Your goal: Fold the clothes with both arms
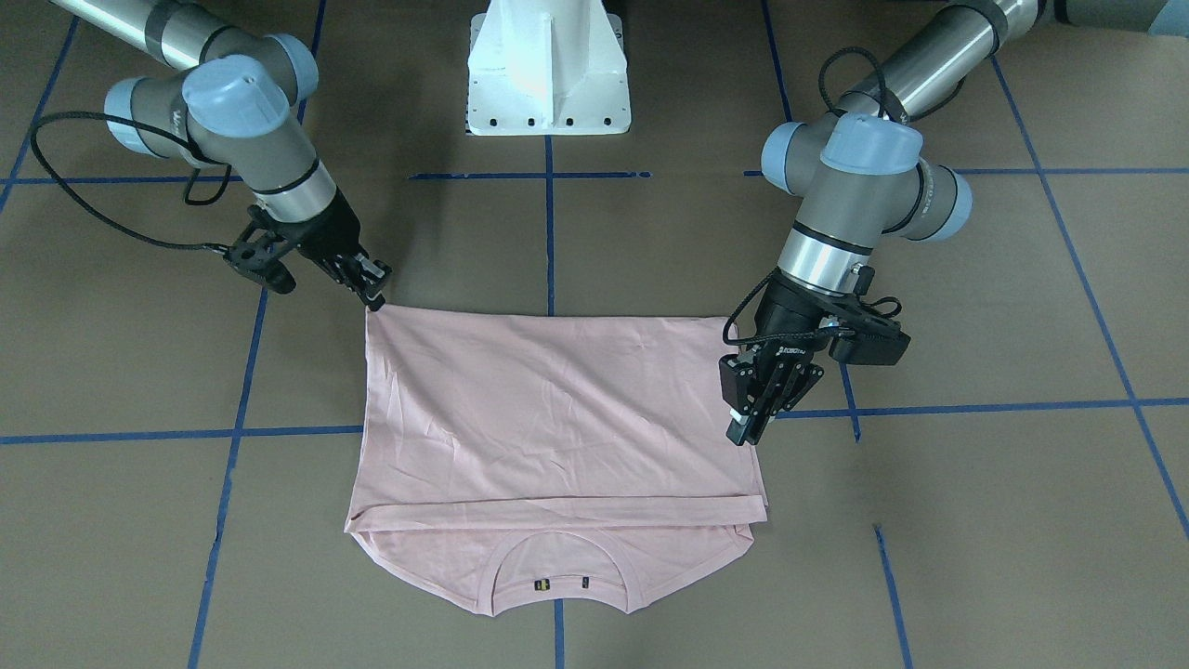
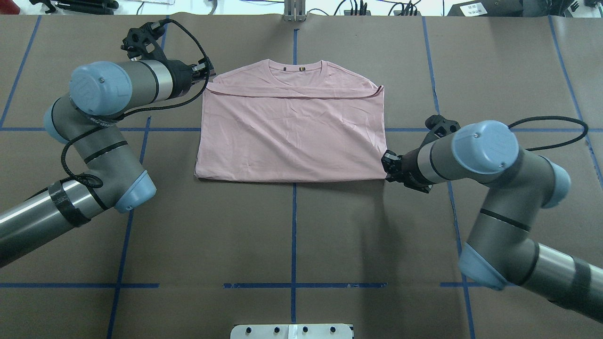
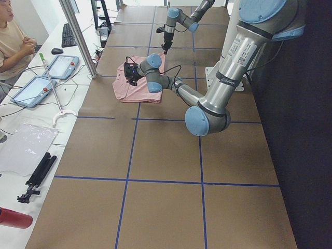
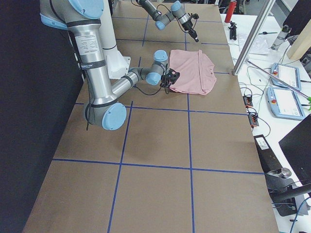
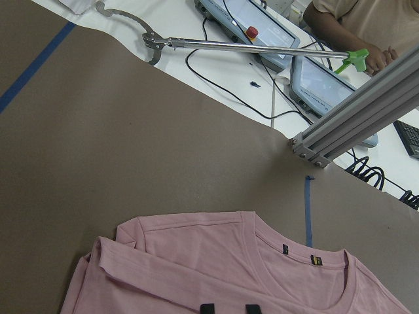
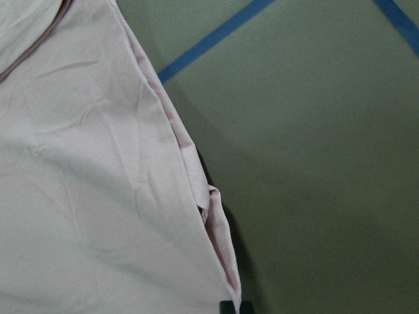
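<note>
The T-shirt (image 2: 292,136) is laid folded on the table (image 2: 292,235), with its lower part turned up just short of the collar (image 1: 557,571). The left gripper (image 2: 206,75) is placed at the folded layer's far corner. Its opening is not shown overhead, but in the left wrist view its fingertips (image 5: 207,308) are seen apart above the cloth. The right gripper (image 1: 374,295) is set at the near corner. Its fingertips (image 6: 226,307) are shown close together in the front view. Cloth is pinched between them.

Grey left arm (image 2: 103,155), right arm (image 2: 499,226) — light-blue caps (image 2: 100,87), black cables (image 2: 549,118), 2-finger jaws
</note>
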### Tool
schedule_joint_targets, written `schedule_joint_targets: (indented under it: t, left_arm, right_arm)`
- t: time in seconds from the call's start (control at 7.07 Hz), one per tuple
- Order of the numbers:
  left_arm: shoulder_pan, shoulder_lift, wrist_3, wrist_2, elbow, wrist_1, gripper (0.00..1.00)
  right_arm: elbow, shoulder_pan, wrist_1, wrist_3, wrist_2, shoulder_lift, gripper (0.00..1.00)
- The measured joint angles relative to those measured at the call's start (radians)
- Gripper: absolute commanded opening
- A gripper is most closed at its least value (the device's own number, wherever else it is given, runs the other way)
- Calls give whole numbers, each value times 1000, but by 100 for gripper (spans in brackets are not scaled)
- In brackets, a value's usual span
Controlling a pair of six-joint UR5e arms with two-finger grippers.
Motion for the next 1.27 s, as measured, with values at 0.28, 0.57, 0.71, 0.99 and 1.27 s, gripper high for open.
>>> schedule_joint_targets:
  t: [0.28, 0.57, 0.71, 0.99, 1.27]
  left_arm:
    - [2, -2, -18, 0, -4, 1, 30]
    - [17, -3, -57, -6, -33, 5, 30]
    - [25, -3, -75, -18, -58, 9, 32]
    - [33, 9, -123, -127, -114, 13, 34]
    - [80, 84, -245, -286, -257, 74, 47]
  right_arm:
    - [247, -78, -2, 52, 81, -196, 0]
    - [372, -195, -2, 232, 180, -282, 99]
    - [401, -274, -2, 322, 191, -300, 100]
    - [413, -366, -1, 443, 143, -301, 100]
    - [399, -226, -2, 438, 108, -244, 100]
